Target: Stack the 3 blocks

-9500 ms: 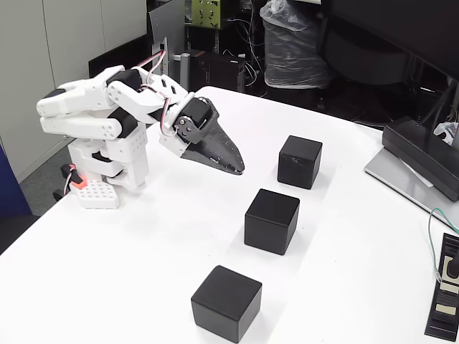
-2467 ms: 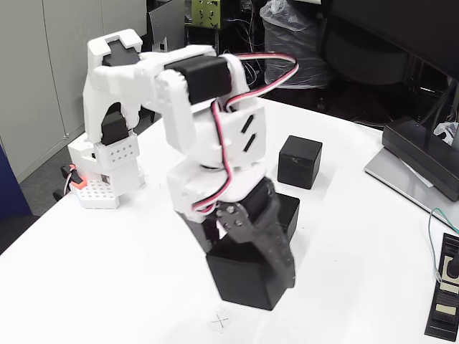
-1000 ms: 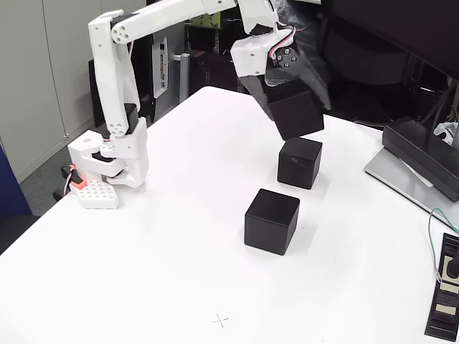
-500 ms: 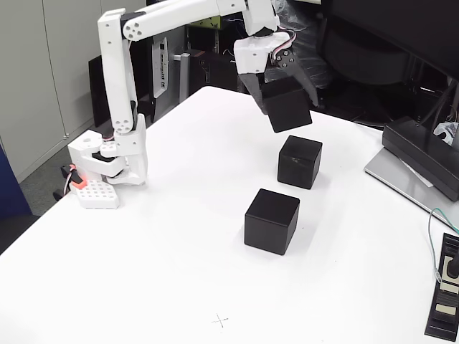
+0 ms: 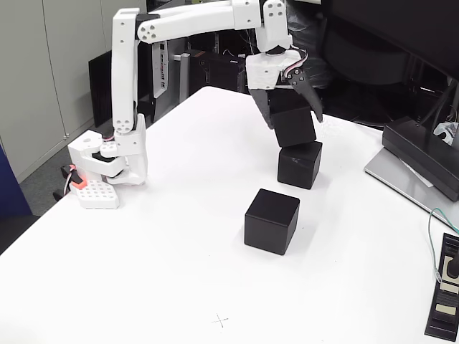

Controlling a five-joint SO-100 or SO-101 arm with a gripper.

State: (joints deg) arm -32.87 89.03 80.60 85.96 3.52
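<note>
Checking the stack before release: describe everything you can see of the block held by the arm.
The held block is a plain matte black cube with slightly rounded edges, unmarked. The tool grips it from above, dark fingers on its sides. It sits slightly tilted, at or just above the top of the far block; whether they touch is unclear.

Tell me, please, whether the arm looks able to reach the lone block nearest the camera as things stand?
Probably yes: the lone block stands on open table, but the gripper holds another block.
</note>
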